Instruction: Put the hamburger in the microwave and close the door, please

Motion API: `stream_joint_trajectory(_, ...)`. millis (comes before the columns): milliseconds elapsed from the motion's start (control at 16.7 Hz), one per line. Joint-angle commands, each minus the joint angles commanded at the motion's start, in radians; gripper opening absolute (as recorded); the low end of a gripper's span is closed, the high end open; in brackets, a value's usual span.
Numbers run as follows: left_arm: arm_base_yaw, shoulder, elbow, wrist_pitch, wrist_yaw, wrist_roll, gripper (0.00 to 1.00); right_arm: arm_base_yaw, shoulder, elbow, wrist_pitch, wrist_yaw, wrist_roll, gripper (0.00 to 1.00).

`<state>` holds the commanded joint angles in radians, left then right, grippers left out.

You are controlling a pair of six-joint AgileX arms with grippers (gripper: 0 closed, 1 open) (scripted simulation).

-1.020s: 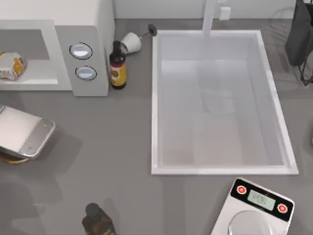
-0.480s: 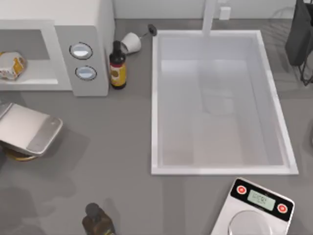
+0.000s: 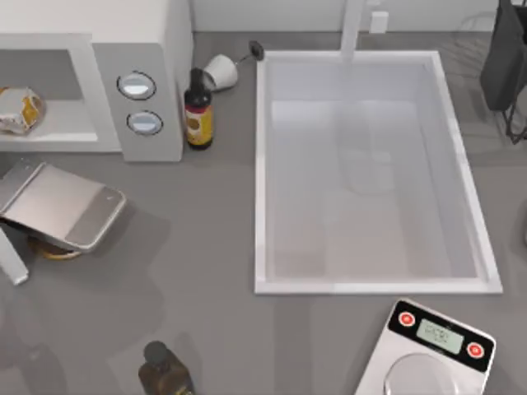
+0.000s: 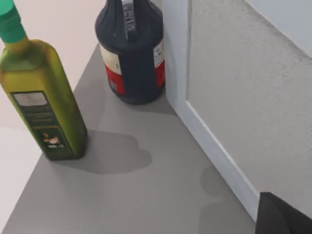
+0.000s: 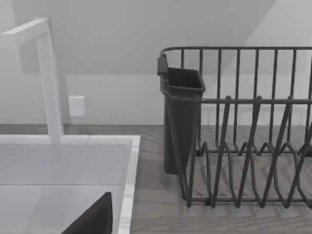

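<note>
— Swinging round, is it? How does the door (image 3: 64,206) stand against a second ago?

— Its free edge has come further towards the dial side of the microwave (image 3: 144,82), nearer the front than before. It stands at a slant across the opening, not shut, with the cavity open above it.

— And the hamburger (image 3: 16,111)?

— Inside the cavity, on its floor, beyond the door from the left pincer (image 4: 285,220). So the first half of the job looks done; only the closing is left.

— What is the left pincer doing?

— It sits just beside the door's grey face (image 4: 253,97), with the white frame running past it. I cannot tell how far it is open, nor whether it grips anything. Farther off beyond it on the table (image 4: 126,190) stand a green bottle (image 4: 41,102) and a dark jug (image 4: 131,53).

— The other arm?

— The right pincer (image 5: 92,219) hangs parked near the sink (image 5: 63,161) and the dish rack (image 5: 243,146); its opening I cannot tell either.

— Next?

— My guess: keep pressing until the door lies flush.
</note>
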<state>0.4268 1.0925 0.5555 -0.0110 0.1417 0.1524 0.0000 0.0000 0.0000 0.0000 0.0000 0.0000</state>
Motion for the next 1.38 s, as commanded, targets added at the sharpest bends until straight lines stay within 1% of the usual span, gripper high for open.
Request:
stream_joint_trajectory(120, -0.114, -0.029, -0.036, -0.011, -0.049, -0.047, 0.0, 0.0, 0.0, 0.0, 0.0, 0.0, 0.0, 1.0)
stream_joint_trajectory(240, -0.228, -0.043, -0.093, -0.034, -0.077, -0.066, 0.0, 0.0, 0.0, 0.0, 0.0, 0.0, 0.0, 1.0)
stream_joint_trajectory(420, -0.325, -0.045, -0.17, -0.067, -0.089, -0.062, 0.0, 0.0, 0.0, 0.0, 0.0, 0.0, 0.0, 1.0)
stream_joint_trajectory(780, -0.333, -0.041, -0.178, -0.071, -0.087, -0.058, 0.0, 0.0, 0.0, 0.0, 0.0, 0.0, 0.0, 1.0)
stream_joint_trajectory(960, -0.328, 0.004, -0.109, -0.051, -0.059, -0.035, 0.0, 0.0, 0.0, 0.0, 0.0, 0.0, 0.0, 1.0)
stream_joint_trajectory(1140, -0.33, 0.14, 0.009, 0.004, -0.038, -0.02, 0.0, 0.0, 0.0, 0.0, 0.0, 0.0, 0.0, 1.0)
stream_joint_trajectory(1380, -0.354, 0.371, 0.113, 0.094, -0.066, -0.045, 0.0, 0.0, 0.0, 0.0, 0.0, 0.0, 0.0, 1.0)
